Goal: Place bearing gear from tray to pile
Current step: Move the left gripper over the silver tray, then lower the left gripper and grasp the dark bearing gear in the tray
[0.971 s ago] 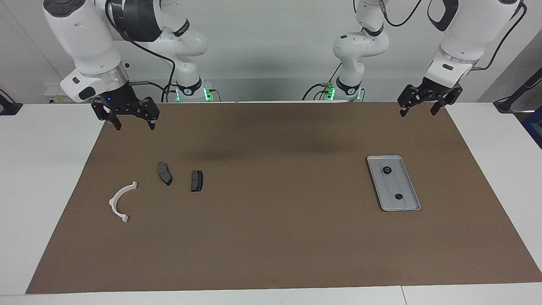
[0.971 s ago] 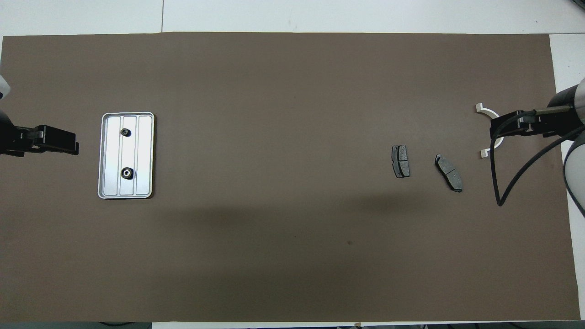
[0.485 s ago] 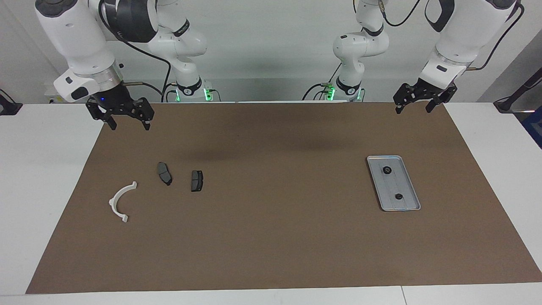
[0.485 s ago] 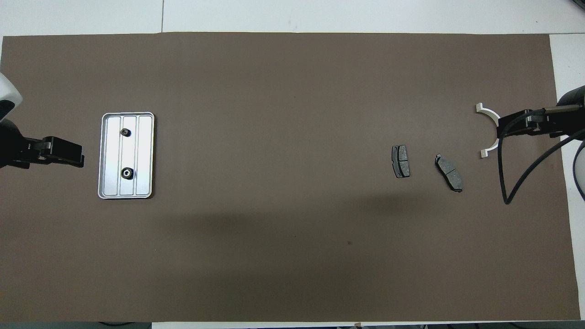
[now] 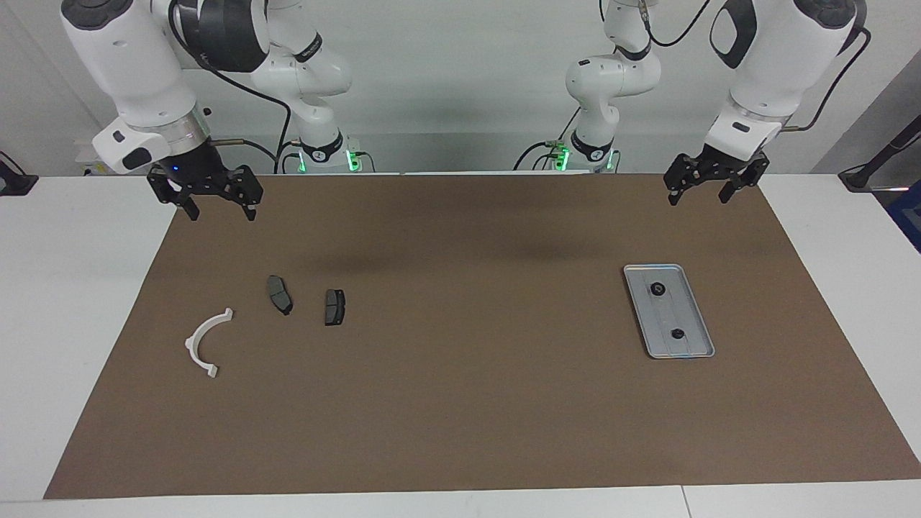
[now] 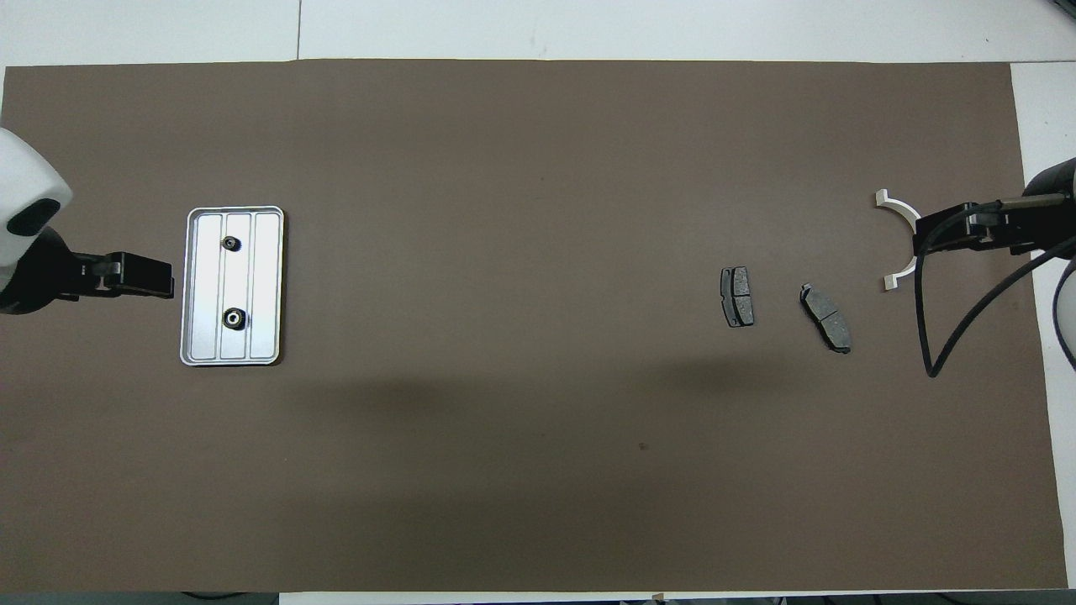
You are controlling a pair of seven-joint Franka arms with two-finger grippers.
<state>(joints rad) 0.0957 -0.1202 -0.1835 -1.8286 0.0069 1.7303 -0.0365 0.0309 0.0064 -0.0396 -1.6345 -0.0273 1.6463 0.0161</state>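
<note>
Two bearing gears sit in the tray (image 5: pixel 694 316), both on its centre strip: one bearing gear (image 5: pixel 657 289) at the end nearer the robots, the other gear (image 5: pixel 677 334) at the end farther from them. Apart from each other, neither touching the rim as far as can be told. Nothing else in the tray.

Tray lies flat on the brown mat (image 5: pixel 468 403) toward the left arm's end of the table. The pile is well apart from it, toward the right arm's end: white arc bracket (image 5: pixel 205 342) and two dark brake-pad pieces, one pad (image 5: pixel 279 294) beside the bracket, the second pad (image 5: pixel 334 307) just beside that. No gear among them.

Progress: nothing transferred yet. Pick, carry across the table and drop at the pile all remain.

Left gripper (image 5: pixel 695 191) hangs in the air over the mat, on the tray's end of the table, fingers spread, holding nothing. In the overhead view it lines up beside the tray's long side, not over it. Likely the one to do the pick, judging by position.

Right gripper (image 5: pixel 217 208) hangs over the mat's end near the pile, fingers also spread, empty, waiting.
</note>
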